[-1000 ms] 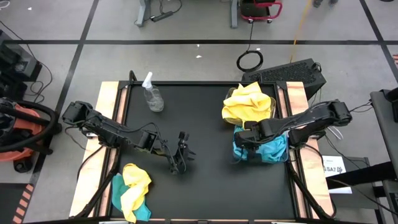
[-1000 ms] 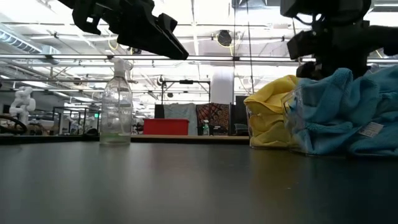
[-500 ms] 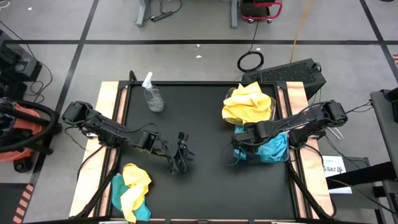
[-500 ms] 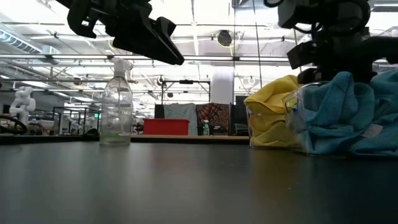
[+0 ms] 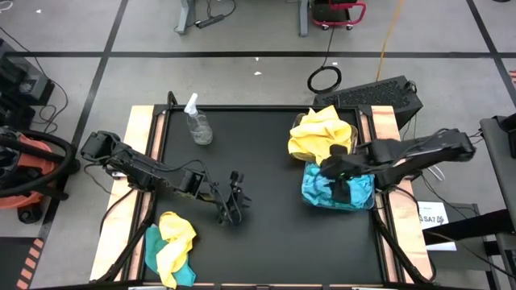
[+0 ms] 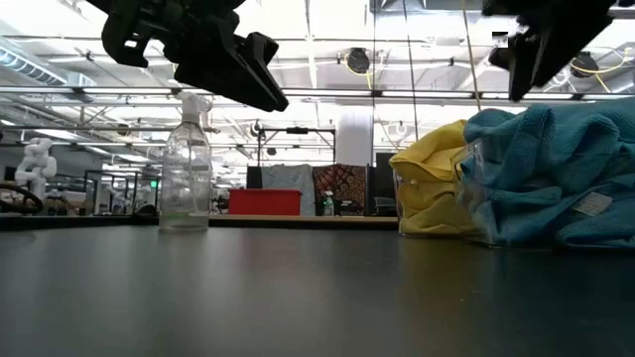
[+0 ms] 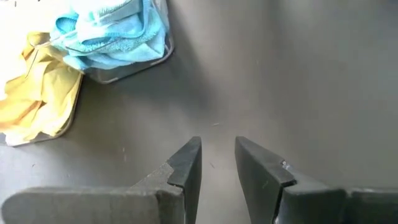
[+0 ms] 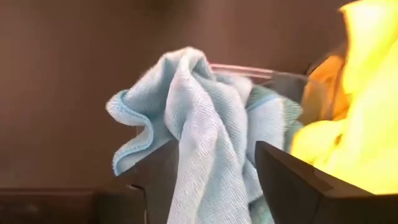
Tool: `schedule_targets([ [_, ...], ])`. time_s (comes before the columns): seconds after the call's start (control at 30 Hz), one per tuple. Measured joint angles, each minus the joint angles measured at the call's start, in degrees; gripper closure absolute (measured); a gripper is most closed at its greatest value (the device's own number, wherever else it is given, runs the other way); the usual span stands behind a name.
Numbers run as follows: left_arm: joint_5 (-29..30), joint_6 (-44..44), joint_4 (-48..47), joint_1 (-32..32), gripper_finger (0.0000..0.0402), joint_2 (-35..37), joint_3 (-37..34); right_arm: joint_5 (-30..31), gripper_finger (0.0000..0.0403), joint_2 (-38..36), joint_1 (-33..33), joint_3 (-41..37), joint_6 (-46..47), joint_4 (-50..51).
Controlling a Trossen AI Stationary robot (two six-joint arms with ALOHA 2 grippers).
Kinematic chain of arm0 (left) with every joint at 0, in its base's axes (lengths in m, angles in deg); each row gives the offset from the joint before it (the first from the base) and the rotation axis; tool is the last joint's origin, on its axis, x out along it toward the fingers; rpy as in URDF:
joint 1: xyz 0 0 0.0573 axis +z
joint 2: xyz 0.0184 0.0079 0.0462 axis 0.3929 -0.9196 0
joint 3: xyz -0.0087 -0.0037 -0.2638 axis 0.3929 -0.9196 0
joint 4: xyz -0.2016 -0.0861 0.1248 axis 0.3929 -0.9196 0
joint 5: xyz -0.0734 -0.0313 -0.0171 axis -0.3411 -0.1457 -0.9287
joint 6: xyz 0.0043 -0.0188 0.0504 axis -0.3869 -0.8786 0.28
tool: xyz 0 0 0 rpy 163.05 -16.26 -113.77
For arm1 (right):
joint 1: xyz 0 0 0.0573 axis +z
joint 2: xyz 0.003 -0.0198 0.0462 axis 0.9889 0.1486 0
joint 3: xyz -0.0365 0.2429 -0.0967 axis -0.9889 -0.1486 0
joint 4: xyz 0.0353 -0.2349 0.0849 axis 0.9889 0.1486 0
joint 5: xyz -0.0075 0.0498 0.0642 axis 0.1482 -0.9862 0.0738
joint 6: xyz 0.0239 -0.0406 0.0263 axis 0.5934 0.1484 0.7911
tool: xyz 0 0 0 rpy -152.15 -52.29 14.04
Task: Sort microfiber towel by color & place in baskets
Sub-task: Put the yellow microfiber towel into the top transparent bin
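High view: we see the right pincer (image 5: 339, 187) above the teal towels (image 5: 322, 190) heaped in one basket (image 5: 360, 206) at the desk's (image 5: 258, 145) right side; the yellow towels (image 5: 320, 133) fill the bin just behind. The left pincer (image 5: 230, 211) hovers mid-desk, near a loose yellow-and-teal pile (image 5: 169, 246). A spray bottle (image 5: 196, 122) stands apart.

Low view: we note both heaps side by side, touching.

Left wrist view: its fingers (image 7: 186, 165) stand slightly apart, holding nothing.

Right wrist view: its fingers (image 8: 292, 180) stand apart, a teal towel (image 8: 193, 124) draped between them, unclamped.
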Motion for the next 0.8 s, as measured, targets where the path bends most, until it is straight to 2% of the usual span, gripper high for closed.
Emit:
schedule_targets([
  [0.2,0.00,0.02,-2.72,0.00,0.0296,0.74,0.00,1.21,0.0177,-8.31,0.00,0.00,-0.40,-3.16],
  [0.4,-0.04,-1.77,-15.14,-0.41,0.0296,5.71,0.00,0.89,0.0172,-12.48,1.27,0.02,-3.55,-13.16],
  [0.67,-9.37,-16.96,-32.66,-4.56,0.0290,13.75,0.00,0.77,0.0172,-10.57,5.09,-0.05,-7.91,-22.21],
  [0.8,-9.83,-26.78,-41.25,-8.75,0.0237,14.82,0.00,0.76,0.0172,-7.94,5.73,-1.56,-9.46,-25.86],
])
